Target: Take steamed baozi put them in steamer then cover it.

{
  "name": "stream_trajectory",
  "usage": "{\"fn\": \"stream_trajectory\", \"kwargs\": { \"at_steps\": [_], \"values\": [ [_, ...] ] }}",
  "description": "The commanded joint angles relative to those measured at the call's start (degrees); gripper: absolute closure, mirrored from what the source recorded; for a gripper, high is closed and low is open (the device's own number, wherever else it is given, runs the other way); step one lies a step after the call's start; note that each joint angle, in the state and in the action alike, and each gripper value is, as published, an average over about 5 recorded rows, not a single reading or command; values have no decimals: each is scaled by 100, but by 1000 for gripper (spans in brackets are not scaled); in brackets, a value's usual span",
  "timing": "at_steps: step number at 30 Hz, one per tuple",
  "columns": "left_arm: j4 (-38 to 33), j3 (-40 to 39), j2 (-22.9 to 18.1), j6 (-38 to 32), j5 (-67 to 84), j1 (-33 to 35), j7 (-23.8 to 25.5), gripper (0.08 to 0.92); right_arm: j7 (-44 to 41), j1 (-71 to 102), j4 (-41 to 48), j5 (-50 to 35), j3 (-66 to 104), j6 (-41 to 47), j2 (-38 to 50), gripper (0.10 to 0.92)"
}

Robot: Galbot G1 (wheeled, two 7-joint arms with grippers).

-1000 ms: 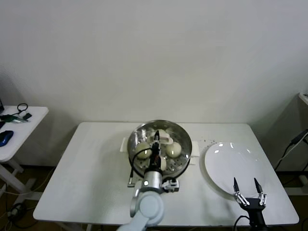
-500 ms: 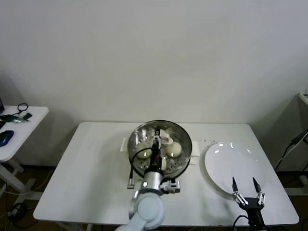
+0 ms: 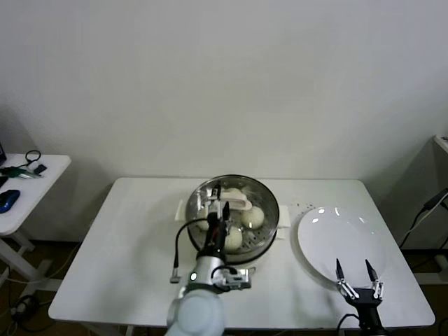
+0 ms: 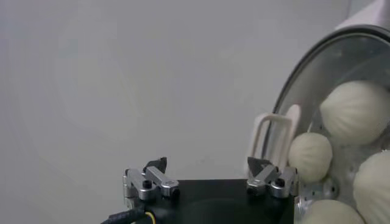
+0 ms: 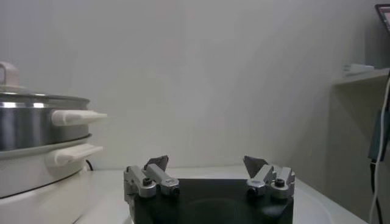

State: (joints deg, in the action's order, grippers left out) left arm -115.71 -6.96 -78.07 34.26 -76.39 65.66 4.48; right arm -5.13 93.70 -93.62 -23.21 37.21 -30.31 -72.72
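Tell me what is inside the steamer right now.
Through the glass cover, seated on the steamer, cream-white baozi show: four in the head view, four in the left wrist view. The left gripper hides part of the interior, fingers open.

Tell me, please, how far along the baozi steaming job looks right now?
Nearly finished. Done: the baozi sit in the steamer, the plate is bare, and the cover is on. In hand: the left claw stands open by the cover's handle. The right claw waits open near the plate. Left: only pulling clear.

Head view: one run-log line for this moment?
left hand: open above clear glass cover on steel steamer | right hand: open by white plate
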Motion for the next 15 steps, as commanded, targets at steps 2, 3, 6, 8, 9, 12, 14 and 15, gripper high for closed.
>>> {"fn": "stream_trajectory", "kwargs": {
  "at_steps": [2, 3, 6, 8, 9, 12, 14, 15],
  "values": [
    [-814, 667, 309, -594, 1415, 550, -588, 177, 411, 62, -266, 29, 13, 282, 52, 203],
    [-912, 880, 339, -687, 1789, 606, -714, 177, 405, 62, -263, 50, 24, 274, 46, 203],
    [-1130, 1600, 471, -885, 3104, 681, -1166, 177, 362, 69, -239, 60, 34, 227, 39, 203],
    [-1186, 2235, 586, -1157, 4006, 749, -1425, 177, 348, 81, -232, 51, 22, 201, 45, 203],
    [-1183, 2583, 630, -1351, 4477, 803, -1507, 177, 343, 86, -229, 48, 17, 192, 45, 203],
    [-1070, 3654, 758, -2036, 6312, 1025, -1514, 177, 327, 82, -204, 43, -1, 181, 43, 203],
    [-843, 4372, 871, -2523, 7665, 1250, -1336, 177, 325, 68, -176, 46, -17, 179, 43, 203],
    [-693, 4678, 933, -2706, 8175, 1380, -1199, 177, 326, 58, -160, 48, -24, 181, 43, 203]
  ]
}}
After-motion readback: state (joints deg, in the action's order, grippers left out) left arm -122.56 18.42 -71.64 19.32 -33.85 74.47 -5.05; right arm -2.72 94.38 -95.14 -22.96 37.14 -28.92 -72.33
